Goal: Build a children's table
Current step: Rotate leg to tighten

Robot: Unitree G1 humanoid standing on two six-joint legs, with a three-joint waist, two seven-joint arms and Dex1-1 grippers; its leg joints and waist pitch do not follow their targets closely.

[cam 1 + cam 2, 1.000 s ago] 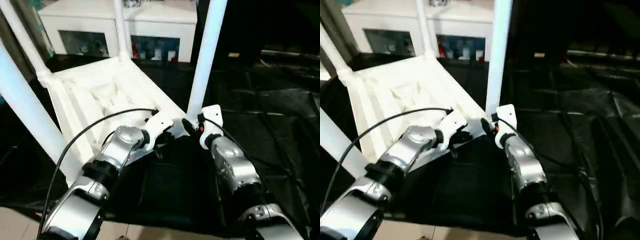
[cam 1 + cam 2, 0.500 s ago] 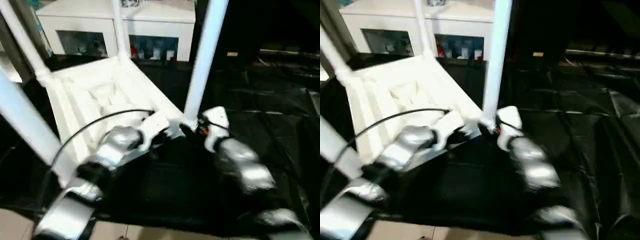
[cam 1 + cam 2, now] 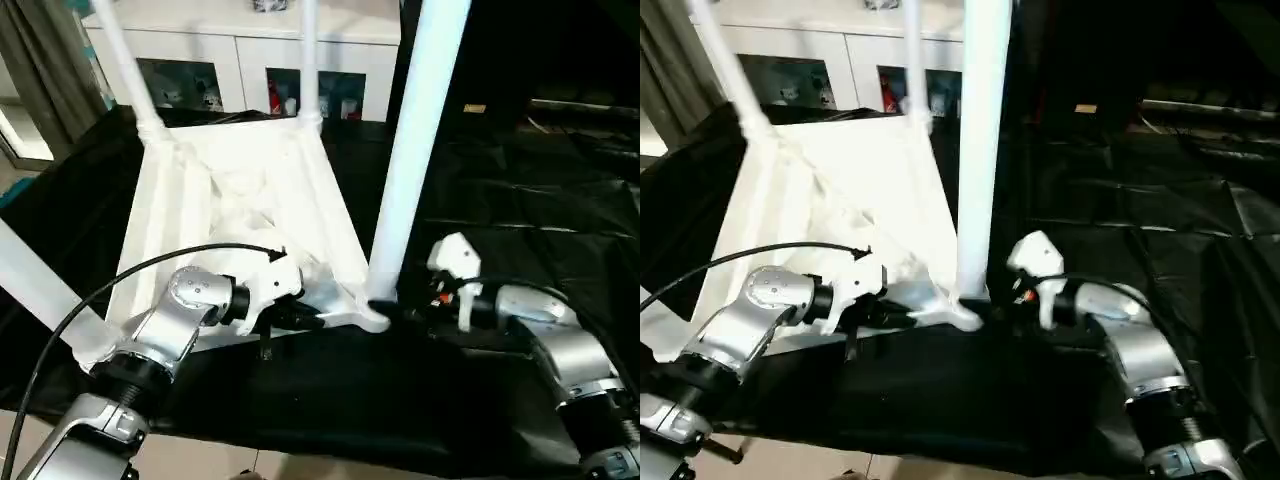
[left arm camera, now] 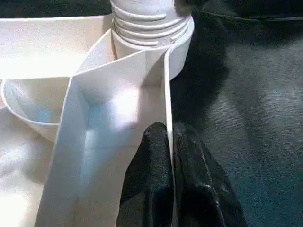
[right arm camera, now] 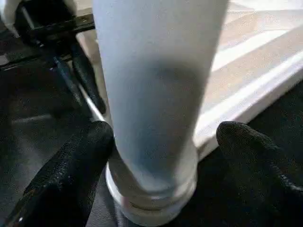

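Around the leg (image 5: 156, 94), right claw (image 5: 161, 156) has widened.

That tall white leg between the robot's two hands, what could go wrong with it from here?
The right gripper has its fingers open around the leg, not clamping it, so the leg might lean if it sits loose in its corner socket. The left gripper pinches only the tabletop's thin rim, which could slip.

head stereo down, wrists close on leg (image 5: 151, 94)
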